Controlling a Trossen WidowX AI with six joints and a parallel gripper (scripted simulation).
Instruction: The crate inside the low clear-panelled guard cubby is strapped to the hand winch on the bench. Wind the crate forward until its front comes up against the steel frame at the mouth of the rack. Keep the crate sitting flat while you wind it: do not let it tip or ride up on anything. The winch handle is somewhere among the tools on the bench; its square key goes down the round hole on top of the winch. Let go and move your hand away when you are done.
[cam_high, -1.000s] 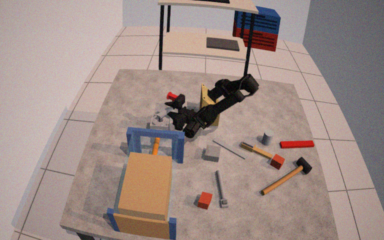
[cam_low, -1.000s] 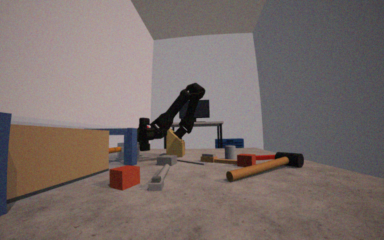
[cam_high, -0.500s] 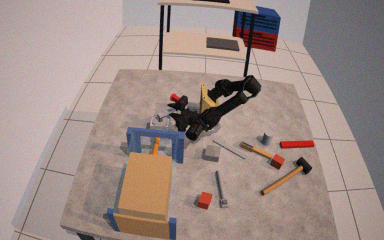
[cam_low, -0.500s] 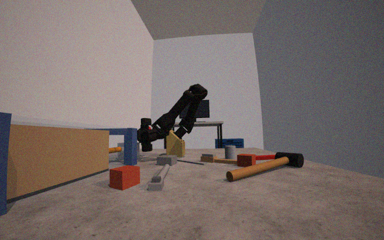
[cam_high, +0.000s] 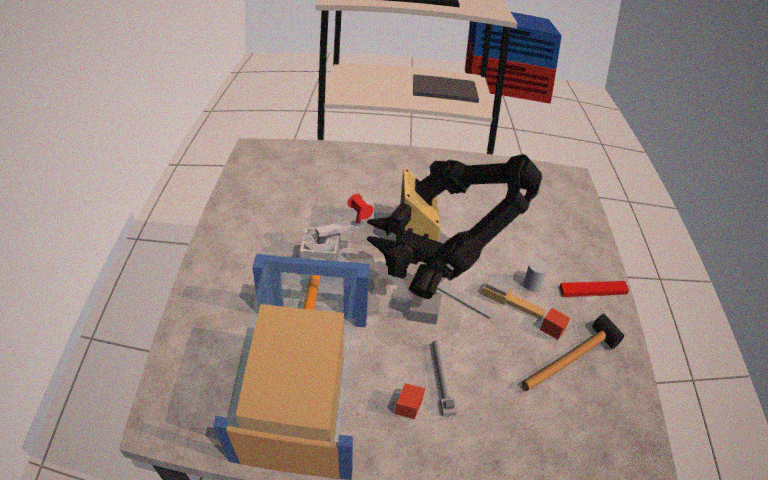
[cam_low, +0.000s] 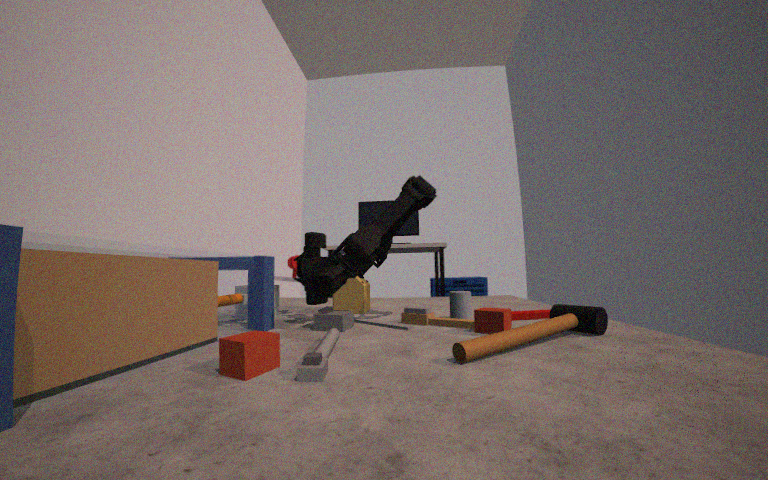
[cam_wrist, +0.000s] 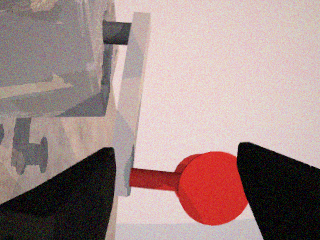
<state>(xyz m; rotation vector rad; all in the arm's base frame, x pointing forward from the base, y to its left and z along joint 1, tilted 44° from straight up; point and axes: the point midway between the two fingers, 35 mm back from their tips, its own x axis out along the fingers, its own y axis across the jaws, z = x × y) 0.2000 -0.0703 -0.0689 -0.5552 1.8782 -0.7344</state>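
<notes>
Gripper (cam_high: 368, 230) (cam_low: 300, 267) (cam_wrist: 178, 156) is part-open, gripping nothing, by the red knob (cam_high: 360, 207) (cam_low: 292, 263) (cam_wrist: 214, 187). Crate (cam_high: 294, 367) (cam_low: 118, 322) looks short of the far frame (cam_high: 311, 264) (cam_low: 260, 297). If we close off-centre, we could knock the handle out; overwinding could tip the crate.

Red knob (cam_wrist: 214, 188) on grey crank arm (cam_wrist: 132, 95), between dark gripper fingertips

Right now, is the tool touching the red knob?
Cannot tell. In the wrist view, red knob and tool outlines meet, depth unclear; top doesn't settle it.
</notes>
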